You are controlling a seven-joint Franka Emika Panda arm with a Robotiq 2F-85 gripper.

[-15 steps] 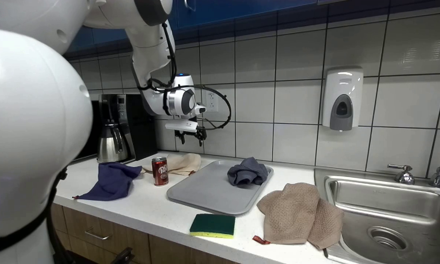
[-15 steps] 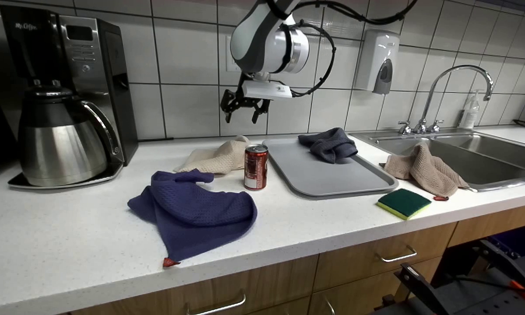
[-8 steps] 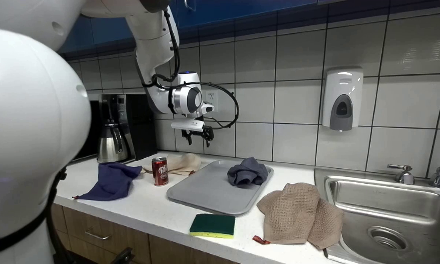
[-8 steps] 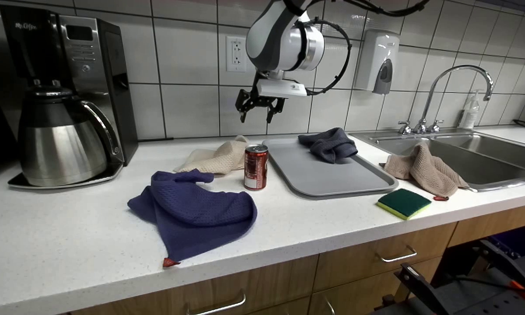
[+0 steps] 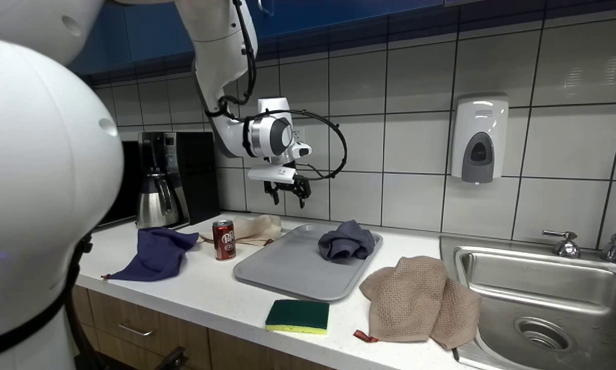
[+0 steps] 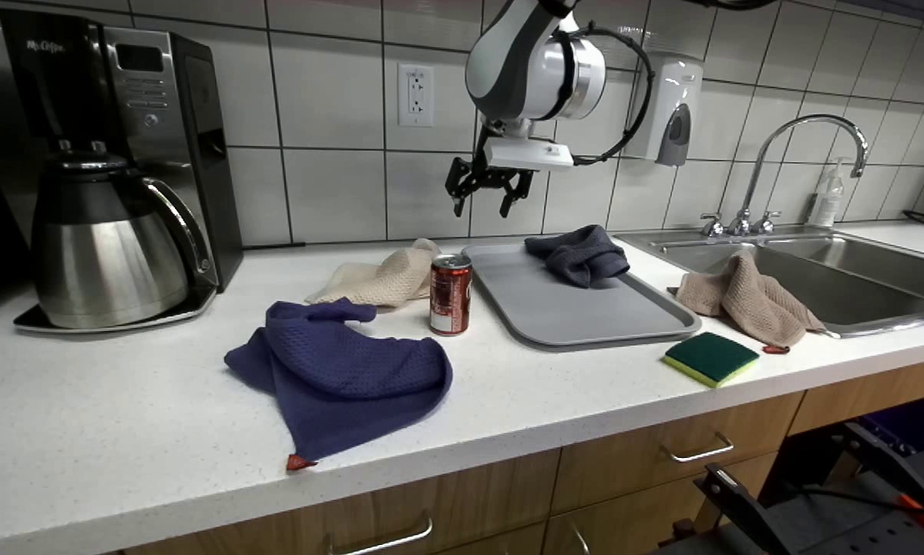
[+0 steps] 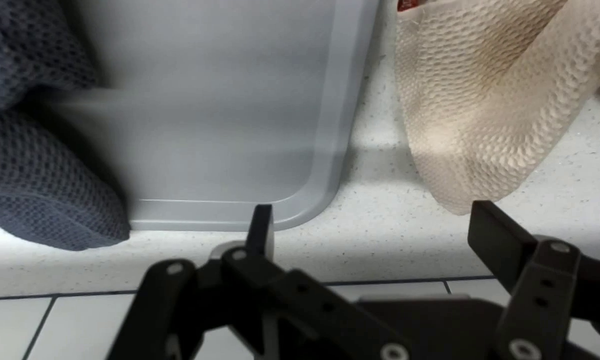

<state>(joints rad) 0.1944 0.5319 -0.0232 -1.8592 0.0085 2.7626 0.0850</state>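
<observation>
My gripper (image 5: 289, 203) hangs open above the back of the counter, its fingers apart with nothing between them. Below it, the wrist view shows a corner of the grey tray (image 7: 219, 125) and a cream cloth (image 7: 480, 115) beside that tray. A crumpled slate-grey cloth (image 5: 346, 241) lies on the tray, toward its back right in the exterior views. The red soda can (image 6: 451, 297) stands upright left of the tray, in front of the cream cloth. Further left is a navy cloth (image 6: 354, 362). A brown cloth (image 5: 415, 303) and a green-and-yellow sponge (image 5: 297, 316) lie right of and before the tray.
A coffee maker (image 6: 161, 139) with a steel carafe stands at the left end. At the right is the metal sink (image 5: 539, 303) with its faucet (image 6: 770, 154). A soap dispenser (image 5: 480, 139) is fixed to the tiled wall well to the right of the arm.
The arm and gripper have moved to the right in both exterior views, at nearly the same height, toward the tray. The jaws stay open. Objects on the counter have not moved.
</observation>
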